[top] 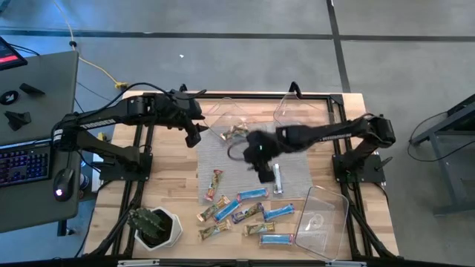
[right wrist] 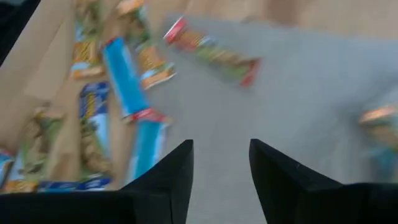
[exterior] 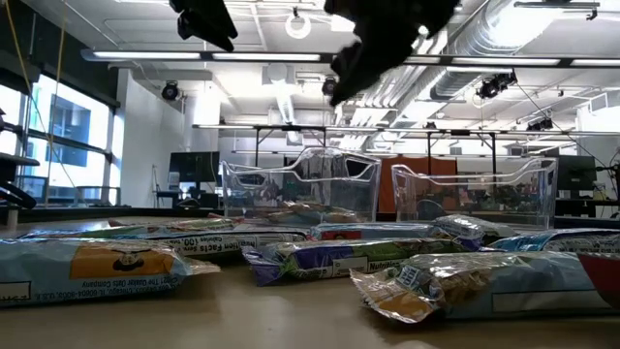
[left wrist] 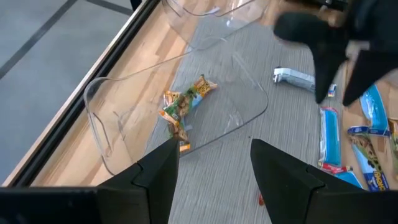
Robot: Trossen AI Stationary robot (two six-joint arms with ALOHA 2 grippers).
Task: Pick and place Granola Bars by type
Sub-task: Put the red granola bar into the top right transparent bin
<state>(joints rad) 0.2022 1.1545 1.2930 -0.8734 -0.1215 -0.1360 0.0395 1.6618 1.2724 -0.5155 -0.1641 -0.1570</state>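
Observation:
Several blue and tan granola bars (top: 245,211) lie flat in a loose cluster on the near part of the table; they fill the foreground of the low view (exterior: 329,260). Two tan bars lie inside a clear bin (top: 226,117) at the far centre. A silver bar (top: 277,179) lies on the grey mat (top: 297,167). My left gripper (left wrist: 214,147) hovers open above the bin's near-left rim (top: 194,135). My right gripper (right wrist: 221,144) is open and empty over the mat (top: 264,170), just left of the silver bar, with a red-ended tan bar (right wrist: 211,51) ahead of it.
A second clear bin (top: 300,111) stands at the far right and a third (top: 323,221) at the near right corner. A potted plant (top: 154,226) sits at the near left corner. The grey mat between the bins and the cluster of bars is mostly bare.

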